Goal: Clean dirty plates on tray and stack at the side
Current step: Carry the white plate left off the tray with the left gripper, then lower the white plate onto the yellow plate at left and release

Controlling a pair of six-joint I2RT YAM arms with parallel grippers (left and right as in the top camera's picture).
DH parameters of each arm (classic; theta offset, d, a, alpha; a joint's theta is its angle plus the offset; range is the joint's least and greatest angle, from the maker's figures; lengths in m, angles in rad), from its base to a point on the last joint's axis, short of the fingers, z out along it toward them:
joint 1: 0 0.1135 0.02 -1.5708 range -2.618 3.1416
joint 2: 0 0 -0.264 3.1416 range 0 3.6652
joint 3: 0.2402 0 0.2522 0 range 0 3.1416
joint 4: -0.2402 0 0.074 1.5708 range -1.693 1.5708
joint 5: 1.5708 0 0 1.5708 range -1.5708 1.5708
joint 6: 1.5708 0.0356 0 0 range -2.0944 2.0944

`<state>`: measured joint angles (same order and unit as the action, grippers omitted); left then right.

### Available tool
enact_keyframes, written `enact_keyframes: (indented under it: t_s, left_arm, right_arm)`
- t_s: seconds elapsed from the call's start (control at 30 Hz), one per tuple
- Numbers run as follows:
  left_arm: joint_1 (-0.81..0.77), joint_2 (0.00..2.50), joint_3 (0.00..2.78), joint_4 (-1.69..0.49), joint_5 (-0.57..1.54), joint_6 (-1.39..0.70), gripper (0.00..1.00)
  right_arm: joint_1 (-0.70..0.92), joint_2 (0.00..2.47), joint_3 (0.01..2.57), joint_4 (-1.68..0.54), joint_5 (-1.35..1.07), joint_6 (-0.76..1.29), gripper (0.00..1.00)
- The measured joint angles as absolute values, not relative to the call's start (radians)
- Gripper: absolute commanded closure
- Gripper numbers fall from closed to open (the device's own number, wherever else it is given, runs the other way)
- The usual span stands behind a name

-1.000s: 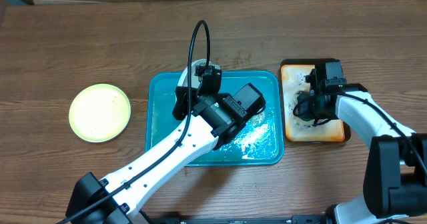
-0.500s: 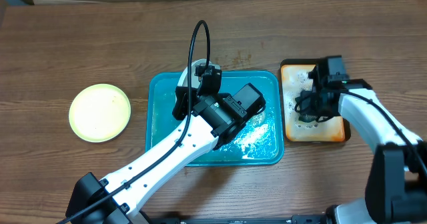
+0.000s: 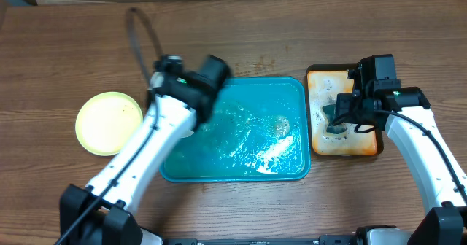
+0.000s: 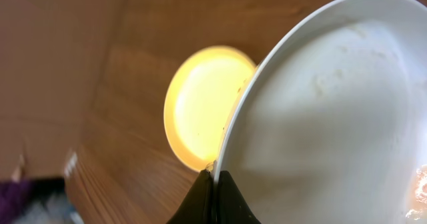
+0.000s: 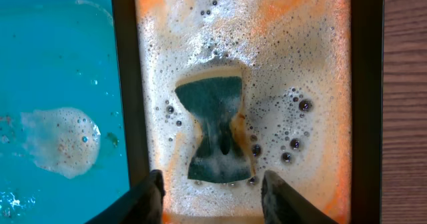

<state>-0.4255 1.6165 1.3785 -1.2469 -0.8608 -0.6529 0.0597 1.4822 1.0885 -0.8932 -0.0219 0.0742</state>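
Note:
My left gripper (image 4: pixel 215 177) is shut on the rim of a white plate (image 4: pixel 320 117) and holds it tilted above the table. A pale yellow-green plate (image 4: pixel 203 104) lies on the wood beyond it, at the table's left in the overhead view (image 3: pixel 109 122). From above, my left arm (image 3: pixel 182 92) crosses the left edge of the teal tray (image 3: pixel 233 177) and hides the white plate. The tray holds water and foam. My right gripper (image 5: pixel 210 184) is open and empty, above a green sponge (image 5: pixel 217 134). A third plate is not in view.
The sponge lies in suds in a small orange, black-rimmed tray (image 5: pixel 307 51), which stands right of the teal tray in the overhead view (image 3: pixel 344 146). A blob of foam (image 5: pixel 60 141) floats in the teal tray. Bare wooden table surrounds the trays.
My left arm has swung left from the back of the teal tray toward the yellow-green plate, carrying the white plate. My right gripper has risen over the orange tray.

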Motion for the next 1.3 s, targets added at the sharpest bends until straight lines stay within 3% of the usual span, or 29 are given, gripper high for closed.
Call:
enact_keyframes:
  t_s: [0.5, 0.93, 0.97, 1.03, 1.1, 1.3]
  left_arm:
    - [0.208, 1.617, 1.378, -1.144, -0.398, -0.570, 0.96]
    - [0.437, 1.617, 1.378, -1.126, -0.277, -0.498, 0.95]
    - [0.444, 1.617, 1.378, -1.126, -0.276, -0.497, 0.90]
    - [0.447, 1.617, 1.378, -1.126, -0.272, -0.494, 0.63]
    - [0.447, 1.617, 1.378, -1.126, -0.271, -0.488, 0.50]
    - [0.447, 1.617, 1.378, -1.126, -0.259, -0.486, 0.40]
  right_arm:
    - [0.060, 1.482, 1.089, -0.894, -0.022, 0.075, 0.48]
    - [0.060, 1.482, 1.089, -0.894, -0.022, 0.075, 0.47]
    - [0.060, 1.482, 1.089, -0.894, -0.022, 0.075, 0.47]
    - [0.060, 1.482, 1.089, -0.894, -0.022, 0.075, 0.47]
    - [0.060, 1.482, 1.089, -0.894, -0.022, 0.075, 0.47]
    - [0.059, 1.482, 1.089, -0.894, -0.022, 0.075, 0.47]
